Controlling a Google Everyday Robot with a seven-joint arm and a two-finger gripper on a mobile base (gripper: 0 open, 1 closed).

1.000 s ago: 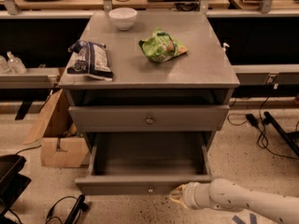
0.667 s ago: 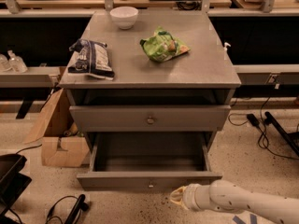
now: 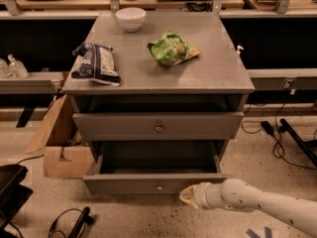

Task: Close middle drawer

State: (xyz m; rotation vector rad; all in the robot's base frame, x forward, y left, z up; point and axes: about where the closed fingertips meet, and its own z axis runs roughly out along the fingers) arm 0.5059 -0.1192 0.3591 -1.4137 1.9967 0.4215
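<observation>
The middle drawer is the pulled-out grey drawer low in the cabinet. It is a deep empty box with a low front panel and a small brass knob. It stands partly open. My gripper comes in from the lower right on a white arm. Its tan fingertips are together and rest against the lower right part of the drawer's front panel, just right of the knob. The gripper holds nothing.
The taller drawer front above is shut. On the cabinet top lie a white bowl, a green chip bag and a dark snack bag. A cardboard box stands at the left, cables at the right.
The middle drawer has slid partway into the cabinet. My gripper has moved forward with it, staying against the front panel.
</observation>
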